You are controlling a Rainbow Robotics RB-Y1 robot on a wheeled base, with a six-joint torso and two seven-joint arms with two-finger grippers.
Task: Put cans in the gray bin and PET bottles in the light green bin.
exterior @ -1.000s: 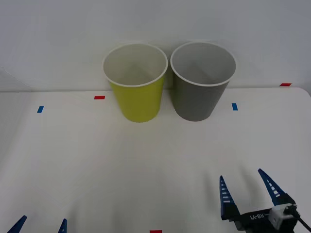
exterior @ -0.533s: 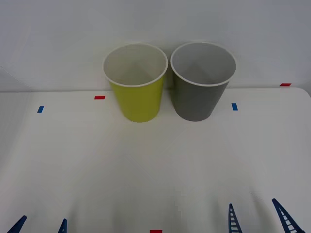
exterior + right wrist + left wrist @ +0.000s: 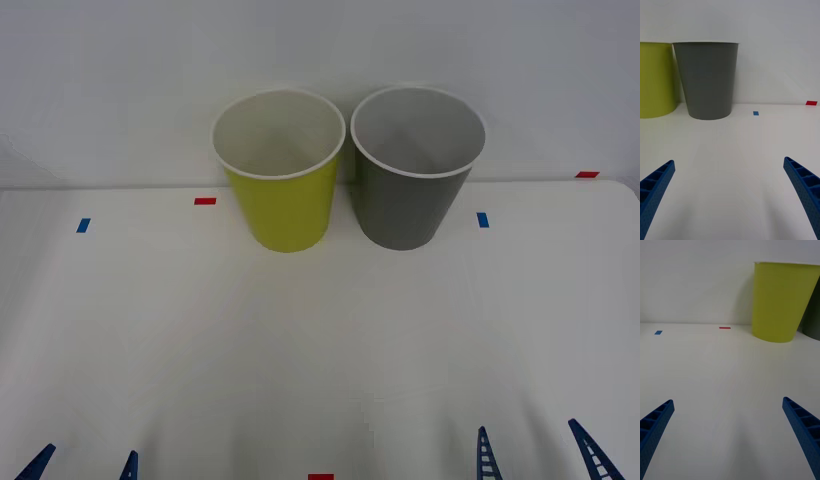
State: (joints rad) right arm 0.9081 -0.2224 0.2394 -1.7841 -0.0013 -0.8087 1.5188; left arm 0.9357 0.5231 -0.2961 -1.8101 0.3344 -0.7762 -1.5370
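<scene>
The light green bin (image 3: 283, 210) and the gray bin (image 3: 405, 212) stand upright side by side at the back of the white table, green on the left. Both show whitish inner walls. My right gripper (image 3: 528, 430) is open at the table's front right, and the gray bin (image 3: 709, 82) stands ahead of it beside the light green bin (image 3: 655, 82). My left gripper (image 3: 90, 452) is open at the front left, facing the light green bin (image 3: 782, 303). Nothing is between either pair of fingers. The cans and PET bottles are out of view.
Small tape marks lie on the table: red (image 3: 205, 201) and blue (image 3: 83, 225) at the left, blue (image 3: 483, 219) and red (image 3: 587, 174) at the right, and red (image 3: 320, 477) at the front edge. A white wall rises right behind the bins.
My right gripper has drawn back toward the table's front edge and slightly right, staying open. The left gripper and both bins have not moved.
</scene>
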